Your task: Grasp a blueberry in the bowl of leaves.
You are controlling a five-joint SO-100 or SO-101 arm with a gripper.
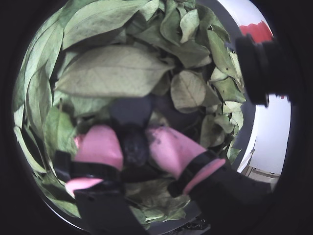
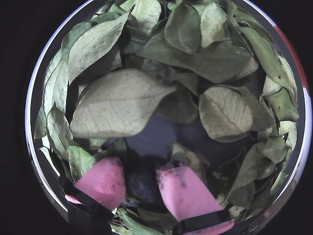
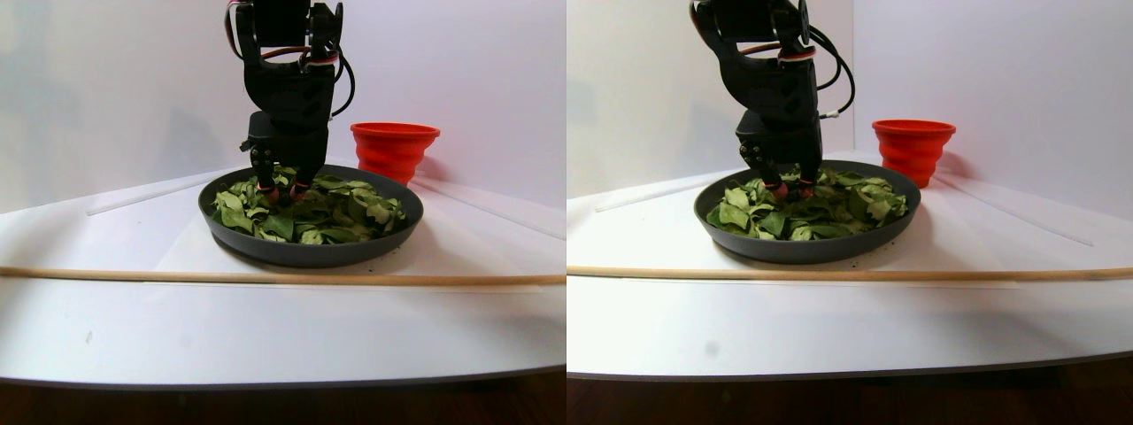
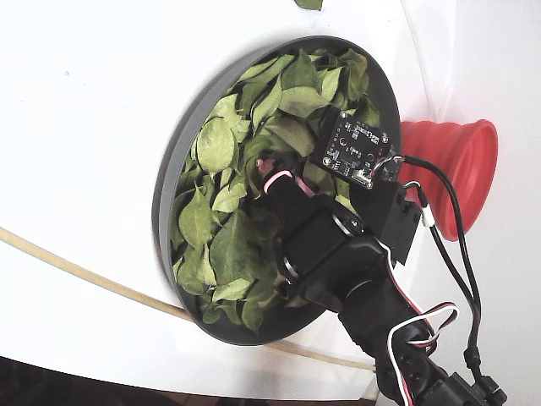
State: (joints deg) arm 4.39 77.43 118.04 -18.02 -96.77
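in a wrist view the gripper (image 1: 134,147) has its pink fingers (image 1: 100,147) pinched on the blueberry (image 1: 134,143), down among the leaves (image 1: 110,71). the other wrist view shows the same squeeze on the berry (image 2: 142,185), with bare bowl (image 2: 166,134) floor just above it. in the stereo pair the dark bowl (image 3: 310,252) sits on a white table (image 3: 265,328) before plain white walls (image 3: 106,88), a red cup (image 3: 394,149) behind and a wooden stick (image 3: 265,277) in front. in the fixed view the arm (image 4: 338,262) covers the bowl's right half.
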